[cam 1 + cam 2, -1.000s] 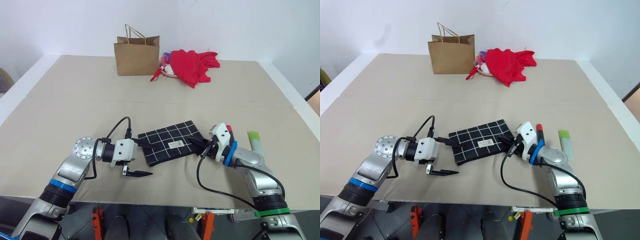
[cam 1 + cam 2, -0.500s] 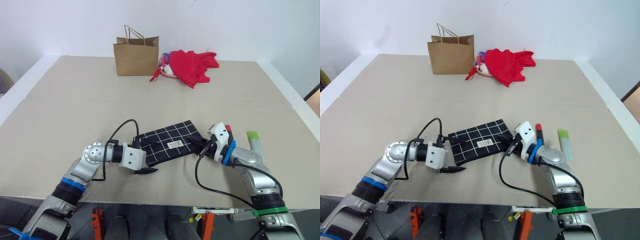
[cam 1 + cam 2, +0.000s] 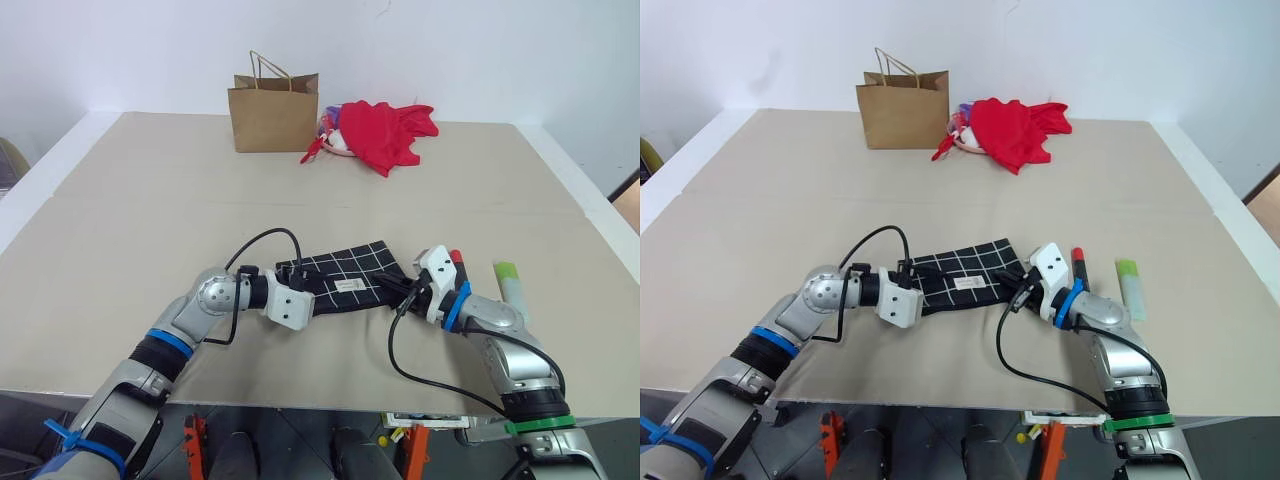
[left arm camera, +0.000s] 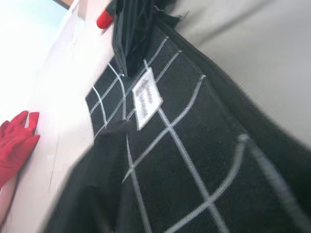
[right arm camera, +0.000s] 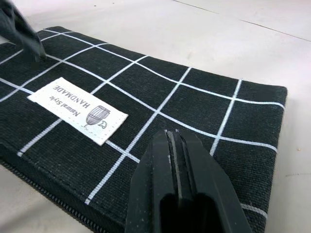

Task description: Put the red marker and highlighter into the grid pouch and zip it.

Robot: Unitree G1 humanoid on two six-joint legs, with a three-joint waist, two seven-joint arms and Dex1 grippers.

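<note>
Right tool (image 5: 175,145) pressed shut over the grid pouch (image 3: 345,275) on a beige table (image 3: 150,200) below white walls

The grid pouch (image 3: 345,277), black fabric with thin white lines and a small white label, is lying flat on the bench. The red marker (image 3: 456,257), red cap showing, is lying just beside its right end, with the pale green highlighter (image 3: 510,282) lying farther right
</note>
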